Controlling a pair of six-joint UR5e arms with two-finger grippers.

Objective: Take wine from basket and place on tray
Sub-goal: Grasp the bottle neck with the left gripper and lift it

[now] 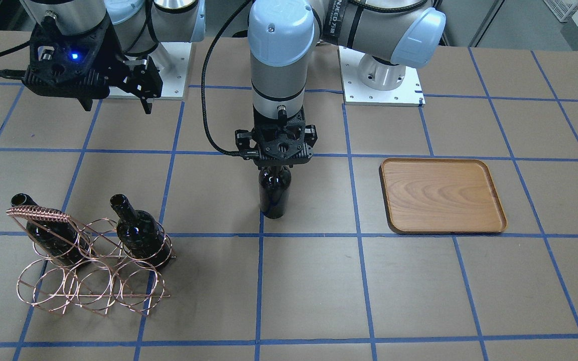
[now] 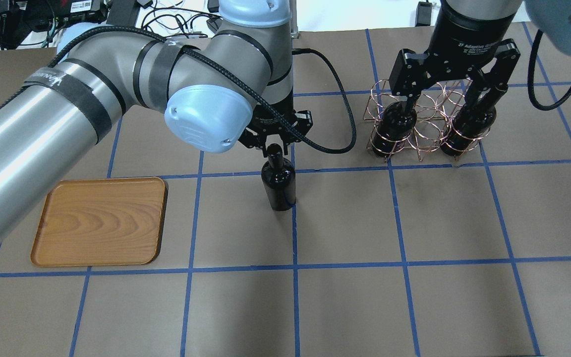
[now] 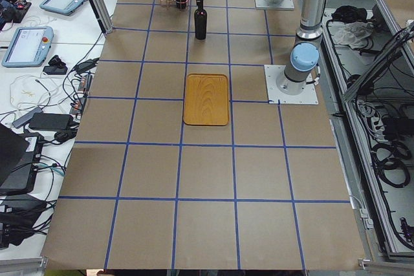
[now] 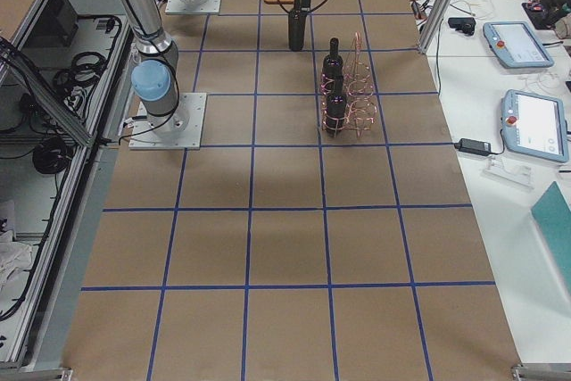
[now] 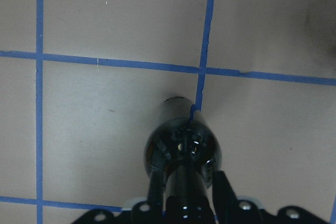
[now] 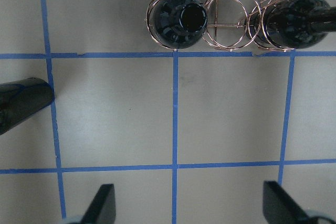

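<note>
I see my left gripper closing around the neck of the wine bottle, upright on the table between the wire basket, holding 2 bottles, and the tray; right gripper spread wide

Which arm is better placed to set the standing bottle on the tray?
Left: its gripper is closing around the bottle's neck, and the tray lies on its side. The right gripper hangs open on the basket's side.

White lettering reading "2F Adaptive" is showing on the black cylindrical right-wrist housing; the smaller print beneath is staying illegible. A black fabric strap circling the grey left-arm tube is displaying "NJEED".
</note>
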